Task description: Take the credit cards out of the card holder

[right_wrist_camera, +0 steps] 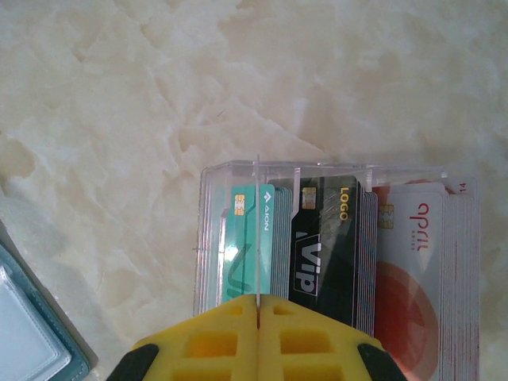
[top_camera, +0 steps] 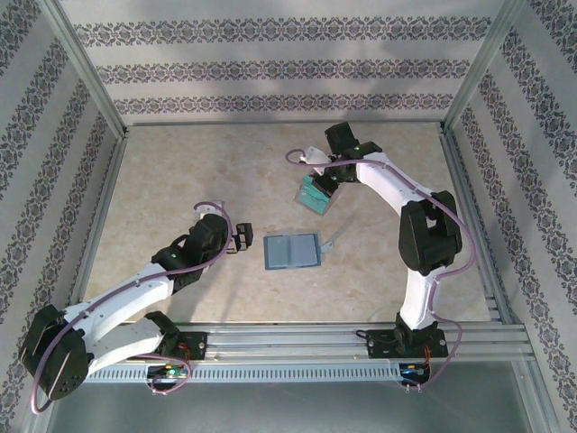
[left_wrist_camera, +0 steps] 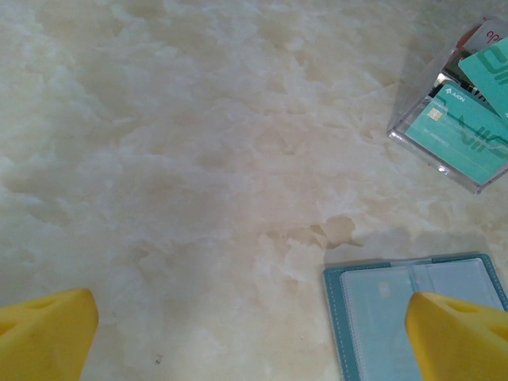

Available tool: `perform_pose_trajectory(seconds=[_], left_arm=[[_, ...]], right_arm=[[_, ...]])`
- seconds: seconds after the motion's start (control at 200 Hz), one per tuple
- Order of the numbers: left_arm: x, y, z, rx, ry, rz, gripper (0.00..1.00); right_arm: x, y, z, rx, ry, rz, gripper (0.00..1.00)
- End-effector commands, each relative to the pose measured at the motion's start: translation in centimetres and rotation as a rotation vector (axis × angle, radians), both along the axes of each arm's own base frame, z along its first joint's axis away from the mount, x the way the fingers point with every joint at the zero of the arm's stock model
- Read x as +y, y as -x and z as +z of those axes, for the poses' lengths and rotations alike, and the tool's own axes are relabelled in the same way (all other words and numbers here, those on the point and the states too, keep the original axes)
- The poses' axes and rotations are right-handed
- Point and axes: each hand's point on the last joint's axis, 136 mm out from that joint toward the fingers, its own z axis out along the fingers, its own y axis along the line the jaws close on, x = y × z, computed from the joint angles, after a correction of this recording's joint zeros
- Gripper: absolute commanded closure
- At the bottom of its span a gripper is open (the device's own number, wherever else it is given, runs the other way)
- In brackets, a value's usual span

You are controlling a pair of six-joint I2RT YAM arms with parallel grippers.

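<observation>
Bright, even light covers the table; shadows on it are faint and soft. The left wrist view looks slightly blurred.

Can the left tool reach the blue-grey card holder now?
Likely yes: the open left tool sits beside the card holder, bare table between; the right tool is away at the clear box.

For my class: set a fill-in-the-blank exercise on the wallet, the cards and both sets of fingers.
1. The left fingers are ___, far apart.
2. The right fingers are ___ above the clear box.
3. Between the teal card and the white card stands a ___ card.
4. The wallet lies ___, both panels showing.
Missing words: open; shut; black; open.
</observation>
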Motion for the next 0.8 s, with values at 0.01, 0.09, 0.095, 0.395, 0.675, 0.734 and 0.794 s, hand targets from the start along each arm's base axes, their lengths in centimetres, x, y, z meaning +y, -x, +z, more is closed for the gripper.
perform_pose_trajectory(seconds=[0.01,0.09,0.095,0.395,0.675,0.734,0.794], left_arm=[[0.7,0.2,-0.3,0.013,-0.011,0.014,0.01],[0.7,0.2,-0.2,0.012,-0.009,0.013,0.01],[0.7,0.2,-0.2,0.012,-0.008,0.013,0.01],[0.6,0.2,-0.2,0.018,0.001,0.008,0.01],[0.4,0.2,-0.1,0.017,0.005,0.001,0.01],[0.3,0.2,0.0,0.017,0.008,-0.002,0.01],[0.4,0.2,0.0,0.017,0.008,-0.001,0.01]], right_arm=[[-0.4,0.1,-0.6,0.029,0.021,0.015,1.0],[-0.4,0.3,-1.2,0.051,0.027,0.018,1.0],[-0.4,0.3,-1.2,0.053,0.027,0.018,1.0],[-0.6,0.3,-3.1,0.098,0.049,-0.006,1.0],[-1.0,-0.6,-1.4,0.069,0.047,-0.077,0.59],[-1.0,-0.6,-0.6,0.056,0.038,-0.09,0.58],[-1.2,-0.8,0.5,0.033,0.029,-0.117,0.58]])
